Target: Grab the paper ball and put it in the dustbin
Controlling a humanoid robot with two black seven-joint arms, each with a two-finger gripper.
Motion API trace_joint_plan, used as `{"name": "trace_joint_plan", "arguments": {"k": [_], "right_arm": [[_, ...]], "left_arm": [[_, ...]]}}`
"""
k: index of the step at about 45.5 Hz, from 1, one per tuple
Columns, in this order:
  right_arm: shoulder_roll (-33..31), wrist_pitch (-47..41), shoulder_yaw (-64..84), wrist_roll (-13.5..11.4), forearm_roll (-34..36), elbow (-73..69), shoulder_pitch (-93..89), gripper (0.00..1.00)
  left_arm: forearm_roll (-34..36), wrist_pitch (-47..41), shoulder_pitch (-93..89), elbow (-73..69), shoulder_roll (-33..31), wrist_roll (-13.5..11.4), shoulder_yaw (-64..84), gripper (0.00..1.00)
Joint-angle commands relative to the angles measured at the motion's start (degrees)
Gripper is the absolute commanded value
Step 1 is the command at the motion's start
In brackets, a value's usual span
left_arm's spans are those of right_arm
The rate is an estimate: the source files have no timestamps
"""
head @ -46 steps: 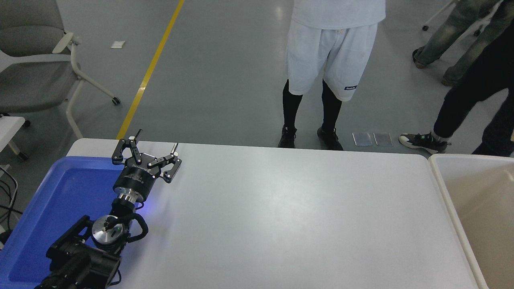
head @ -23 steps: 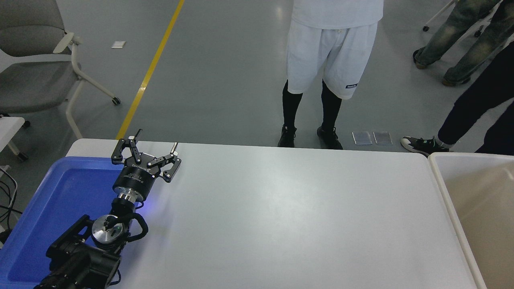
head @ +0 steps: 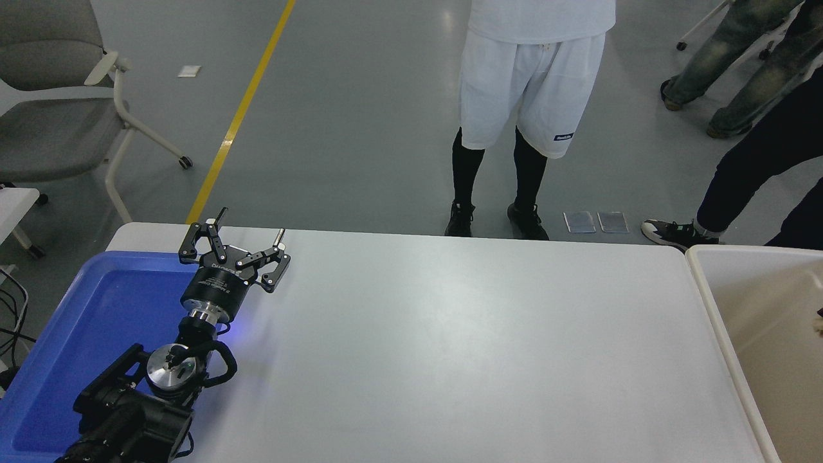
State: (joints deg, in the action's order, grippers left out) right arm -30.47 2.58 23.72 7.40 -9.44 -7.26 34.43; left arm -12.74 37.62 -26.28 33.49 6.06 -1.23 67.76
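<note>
Left black gripper (head: 247,233) is hanging wide open, holding nothing, above the bright blue plastic tray (head: 83,328); far to its right the large cream-beige plastic dustbin (head: 720,308) is possibly showing something dark at the frame edge.

A glossy grey floor (head: 360,116) crossed by a yellow line (head: 241,109) lies beyond the white table (head: 450,347), with a grey wheeled chair (head: 58,109) at far left.

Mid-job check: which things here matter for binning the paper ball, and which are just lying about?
Job: dustbin; a dark-and-tan sliver over it at the picture's edge, too small to identify.
Lying about: blue tray; parked left gripper; chair; people beyond the table.
</note>
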Motion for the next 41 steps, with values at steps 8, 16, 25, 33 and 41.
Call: {"name": "trace_joint_plan", "arguments": {"k": [8,16,25,33,41], "right_arm": [[2.0,1.0,-1.5,0.0,-0.5,0.1,-2.2,0.23],[1.8,0.8,-1.7,0.0,-0.4,0.1,-2.1,1.0],[1.4,0.2,-1.8,0.0,-0.2,-0.3,-1.3,1.0],[1.0,0.1,-5.3,0.0,-0.2,-3.4,0.7,1.0],[-5.5,0.1,-12.3,0.0,-0.2,-10.0,5.0,1.0]], "left_arm": [[0.0,0.0,0.0,0.0,0.0,0.0,0.0,0.99],[0.0,0.0,0.0,0.0,0.0,0.0,0.0,0.99],[0.0,0.0,0.0,0.0,0.0,0.0,0.0,0.99],[0.0,0.0,0.0,0.0,0.0,0.0,0.0,0.99],[0.0,0.0,0.0,0.0,0.0,0.0,-0.1,0.99]]}}
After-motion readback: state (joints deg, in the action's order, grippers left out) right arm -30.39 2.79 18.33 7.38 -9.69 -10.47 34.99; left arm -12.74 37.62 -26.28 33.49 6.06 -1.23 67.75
